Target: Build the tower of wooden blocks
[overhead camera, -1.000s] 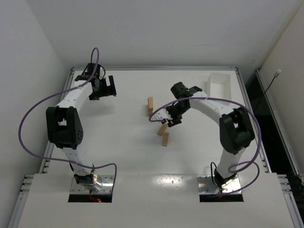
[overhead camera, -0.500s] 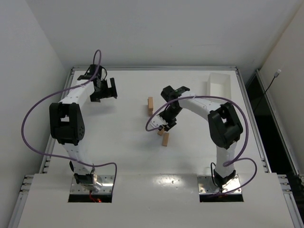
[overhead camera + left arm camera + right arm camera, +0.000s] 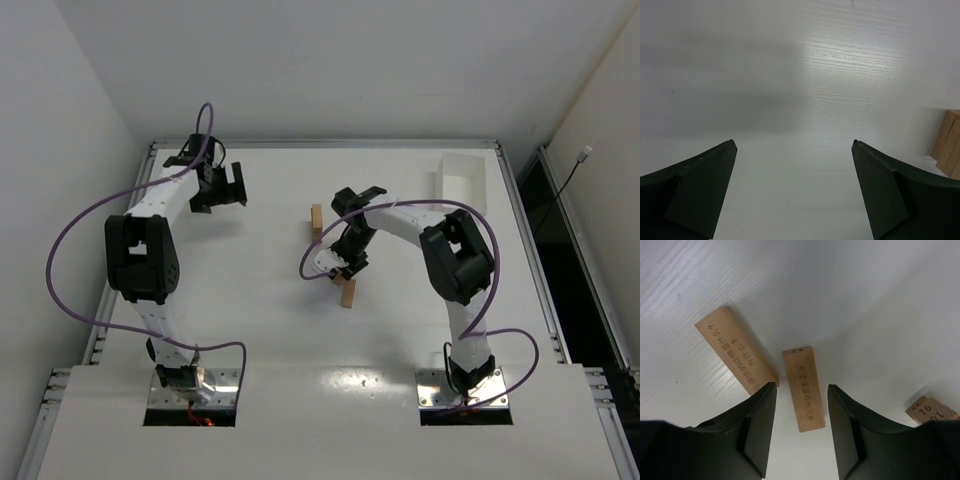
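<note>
My right gripper [image 3: 349, 264] hangs open over two loose tan wood blocks near the table's middle. In the right wrist view its jaws [image 3: 801, 386] straddle one block [image 3: 804, 389] lying lengthwise between them, with a gap on each side. A second block [image 3: 736, 351] lies at an angle just left of the left finger. Both loose blocks show in the top view [image 3: 348, 293]. The tower [image 3: 317, 219], a short stack of blocks, stands just beyond, and also shows at the right wrist view's right edge [image 3: 931, 410]. My left gripper [image 3: 222, 188] is open and empty [image 3: 793, 142], far to the tower's left.
A white rectangular tray [image 3: 462, 178] stands at the back right. The left wrist view catches the stacked blocks at its right edge [image 3: 950, 145]. Purple cables loop beside both arms. Raised rails edge the table.
My right gripper has swung left and toward me, coming over the two loose blocks. The left arm shifted slightly at first, then stayed still.
</note>
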### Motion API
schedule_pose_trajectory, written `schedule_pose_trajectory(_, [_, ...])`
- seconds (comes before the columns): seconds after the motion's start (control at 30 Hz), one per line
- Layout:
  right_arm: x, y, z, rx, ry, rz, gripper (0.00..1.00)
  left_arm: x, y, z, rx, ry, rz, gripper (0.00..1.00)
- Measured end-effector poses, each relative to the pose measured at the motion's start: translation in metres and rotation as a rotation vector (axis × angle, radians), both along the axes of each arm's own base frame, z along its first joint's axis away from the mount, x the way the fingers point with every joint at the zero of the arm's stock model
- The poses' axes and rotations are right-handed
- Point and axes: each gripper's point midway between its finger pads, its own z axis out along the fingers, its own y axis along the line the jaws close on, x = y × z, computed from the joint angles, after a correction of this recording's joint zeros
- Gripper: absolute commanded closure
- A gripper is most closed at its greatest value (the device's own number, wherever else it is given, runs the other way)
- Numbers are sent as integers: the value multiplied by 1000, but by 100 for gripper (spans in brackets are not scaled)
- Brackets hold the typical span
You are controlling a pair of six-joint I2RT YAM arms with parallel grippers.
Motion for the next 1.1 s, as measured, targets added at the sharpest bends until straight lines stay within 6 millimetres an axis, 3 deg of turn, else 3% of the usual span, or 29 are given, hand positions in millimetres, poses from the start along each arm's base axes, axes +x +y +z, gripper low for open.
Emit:
schedule_pose_trajectory(0.37, [12, 8, -7, -21, -38, 5, 58, -1, 1, -14, 4, 37, 2, 0])
schedule_pose_trajectory(0.8, [13, 1, -22, -115, -70, 32, 58, 0, 2, -16, 9, 45, 4, 0])
schedule_pose_trajectory(0.9, [15, 1, -25, -134, -78, 37, 67, 1, 2, -16, 9, 44, 5, 0])
schedule_pose_trajectory(1.07, [18, 3, -25, -142, -92, 24, 100, 1, 2, -16, 10, 43, 5, 0])
schedule_pose_trajectory(1.1, [18, 3, -25, -143, -92, 18, 100, 1, 2, -16, 10, 43, 5, 0])
